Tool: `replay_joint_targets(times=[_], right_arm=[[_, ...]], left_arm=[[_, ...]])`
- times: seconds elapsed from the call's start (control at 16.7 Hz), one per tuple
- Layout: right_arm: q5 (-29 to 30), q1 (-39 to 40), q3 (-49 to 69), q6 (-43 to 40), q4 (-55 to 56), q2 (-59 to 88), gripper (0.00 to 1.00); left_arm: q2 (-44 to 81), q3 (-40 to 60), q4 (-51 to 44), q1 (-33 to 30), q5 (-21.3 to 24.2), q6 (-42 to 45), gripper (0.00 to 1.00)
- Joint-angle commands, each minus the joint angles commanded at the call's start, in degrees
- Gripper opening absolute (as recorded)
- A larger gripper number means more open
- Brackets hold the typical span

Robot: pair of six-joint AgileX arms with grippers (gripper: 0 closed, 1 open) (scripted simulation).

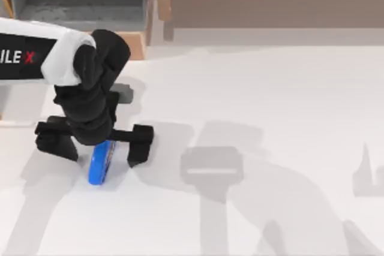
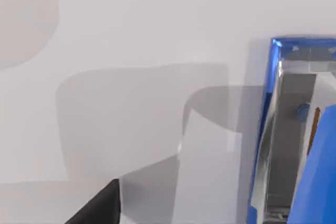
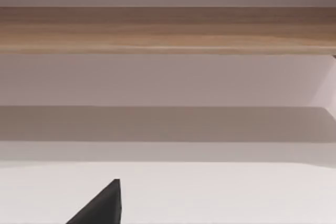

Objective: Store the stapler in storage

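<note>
**Left gripper low over the stapler**

Blue and shiny, the stapler [image 2: 294,129] sits very close to the left wrist camera. It lies flat on the white table [image 1: 270,118], near the left edge. The left gripper [image 1: 99,145] hangs right over it with its fingers spread wide, one on each side, holding nothing yet.

If the fingers close off-centre, I think they could push the stapler sideways or let it slip out. The wooden storage box [image 1: 78,4] waits at the back left corner, so its wall may get bumped on the way in.

Lots of open table lies to the right. The right arm is parked, and I cannot tell how its fingers stand.
</note>
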Motion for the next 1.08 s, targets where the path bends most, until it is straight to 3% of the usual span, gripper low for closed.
replay_joint_targets(times=[0.6,1.08], right_arm=[[0.00,0.00,0.00,0.00,0.00,0.00,1.00],[0.00,0.00,0.00,0.00,0.00,0.00,1.00]], left_arm=[[0.00,0.00,0.00,0.00,0.00,0.00,0.02],[0.00,0.00,0.00,0.00,0.00,0.00,0.00]])
